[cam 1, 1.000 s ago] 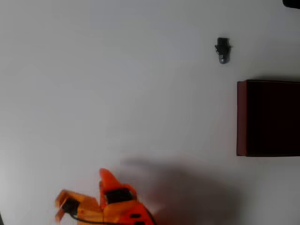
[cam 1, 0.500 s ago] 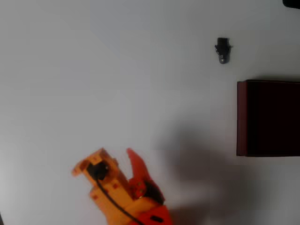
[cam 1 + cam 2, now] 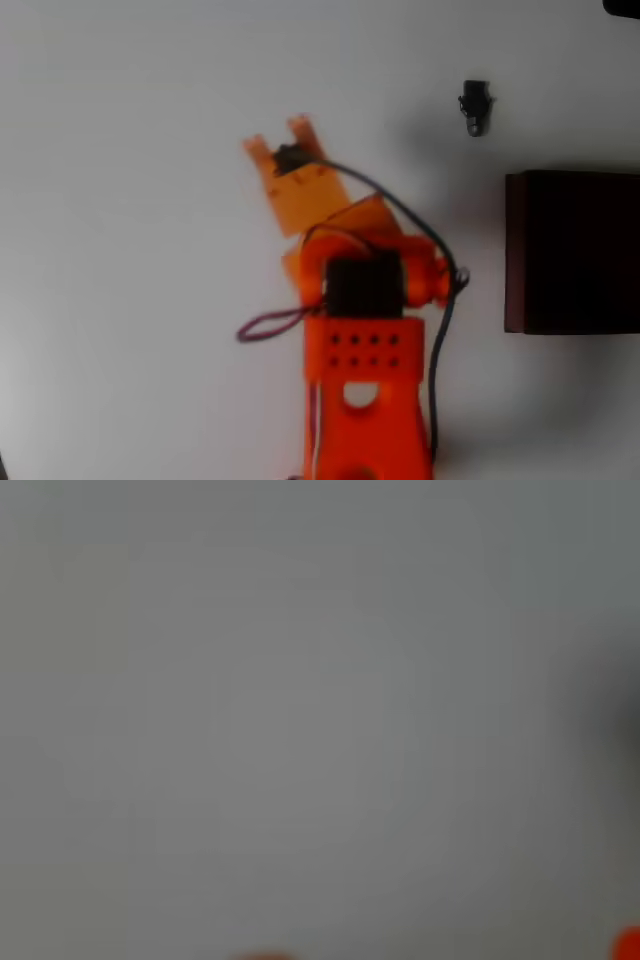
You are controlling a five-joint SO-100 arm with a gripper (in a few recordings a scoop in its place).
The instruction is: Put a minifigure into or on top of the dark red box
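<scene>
In the overhead view the minifigure, tiny, black with a grey head, lies on the white table near the top right. Below it, at the right edge, stands the dark red box with its near-black inside, partly cut off by the frame. My orange gripper reaches up from the bottom centre and sits well left of the minifigure and slightly lower. Its two tips stand apart with nothing between them. The wrist view is a blurred pale surface with specks of an orange fingertip at the bottom edge.
The arm's body and its black cable lie just left of the box. A small dark object shows at the top right corner. White table stretches to the left.
The arm has swung from the bottom left corner up and to the right, stretching out over the middle of the table. The gripper now lies closer to the minifigure. Minifigure and box have not moved.
</scene>
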